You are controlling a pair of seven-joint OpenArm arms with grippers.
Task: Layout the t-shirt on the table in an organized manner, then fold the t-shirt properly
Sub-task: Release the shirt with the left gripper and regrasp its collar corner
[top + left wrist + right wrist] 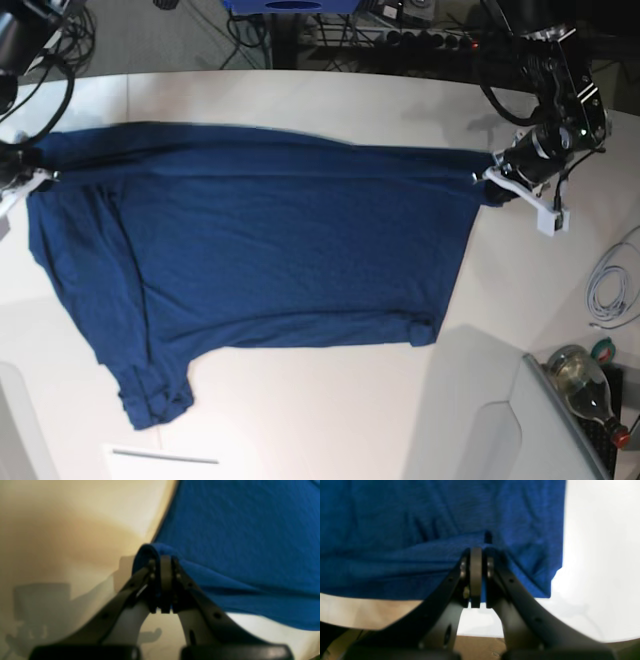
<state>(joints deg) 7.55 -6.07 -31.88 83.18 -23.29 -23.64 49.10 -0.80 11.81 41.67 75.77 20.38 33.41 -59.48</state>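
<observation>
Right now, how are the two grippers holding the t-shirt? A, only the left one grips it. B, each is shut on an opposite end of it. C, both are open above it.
B: the left gripper and right gripper each pinch the t-shirt, stretched between them over the table.

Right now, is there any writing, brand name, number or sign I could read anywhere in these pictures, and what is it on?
None can be read.
t-shirt: plain blue, no print or label showing.
table: bare white, no markings.
bottle at the table's corner: any label is too small to tell.
The left wrist view is blurred; no lettering shows on the left gripper or the right gripper.
</observation>
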